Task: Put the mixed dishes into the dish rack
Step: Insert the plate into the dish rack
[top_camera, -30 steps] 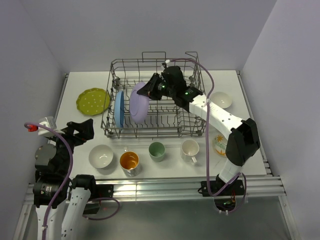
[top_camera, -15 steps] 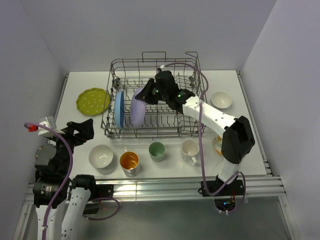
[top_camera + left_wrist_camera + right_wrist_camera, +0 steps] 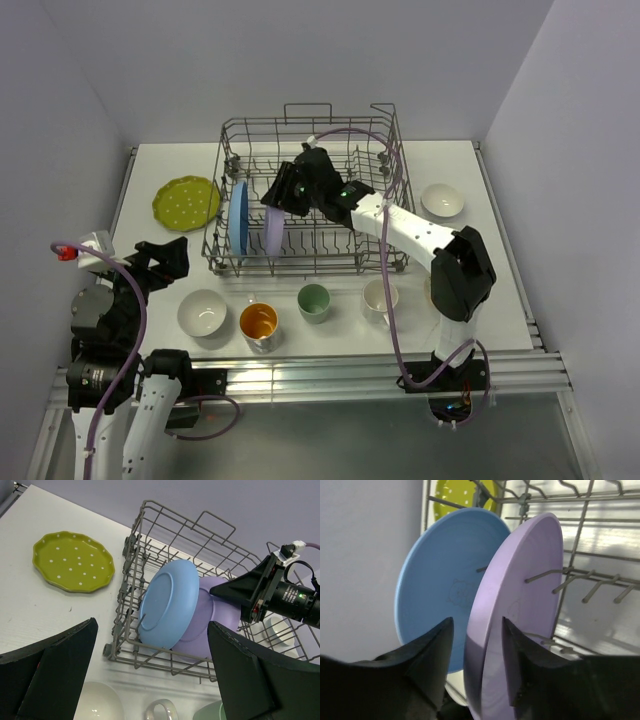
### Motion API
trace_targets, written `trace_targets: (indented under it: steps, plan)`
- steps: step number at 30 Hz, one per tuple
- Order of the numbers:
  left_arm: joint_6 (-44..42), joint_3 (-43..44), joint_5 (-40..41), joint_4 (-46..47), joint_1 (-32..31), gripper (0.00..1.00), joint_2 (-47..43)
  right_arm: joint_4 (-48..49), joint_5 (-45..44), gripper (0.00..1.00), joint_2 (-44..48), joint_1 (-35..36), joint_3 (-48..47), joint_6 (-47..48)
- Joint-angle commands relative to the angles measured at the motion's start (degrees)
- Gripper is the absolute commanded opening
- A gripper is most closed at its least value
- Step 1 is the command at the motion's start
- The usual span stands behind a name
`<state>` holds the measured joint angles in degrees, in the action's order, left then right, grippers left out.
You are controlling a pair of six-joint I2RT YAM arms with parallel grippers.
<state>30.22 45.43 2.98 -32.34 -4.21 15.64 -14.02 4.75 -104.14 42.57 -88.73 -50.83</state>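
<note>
**Right gripper** (image 3: 275,198): found inside the rack (image 3: 300,125), at its left half. The jaws are parted astride the upper rim of the lavender plate (image 3: 520,595). A gap is seen between one finger and the plate; contact by the other finger cannot be confirmed from the wrist view.

**Lavender plate:** stood on edge between the tines, directly below the right gripper. The blue plate (image 3: 237,218) is stood just beyond it, on the side away from the gripper's arm, near the rack's left wall.

**Left gripper** (image 3: 168,258): held above the table, jaws fully apart, nothing between them. The rack is ahead of it. The yellow-green plate (image 3: 186,202) lies flat ahead and to its left, outside the rack.

**Outside the rack:** a white bowl (image 3: 202,312), orange-inside cup (image 3: 258,322), green cup (image 3: 314,301) and mug (image 3: 380,297) are lined up to the right of the left gripper.
</note>
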Motion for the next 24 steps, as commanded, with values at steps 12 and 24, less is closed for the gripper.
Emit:
trace_targets:
  steps: [12, 24]
  plan:
    - [-0.5, 1.8, -1.2, 1.7, -0.1, 0.99, 0.5, 0.9, -2.6, 0.77, 0.1, 2.3, -4.9, 5.5]
    - [-0.5, 2.2, -1.8, 2.3, -0.1, 0.99, 1.2, 0.7, -1.2, 0.81, 2.9, 4.5, -6.5, 7.4]
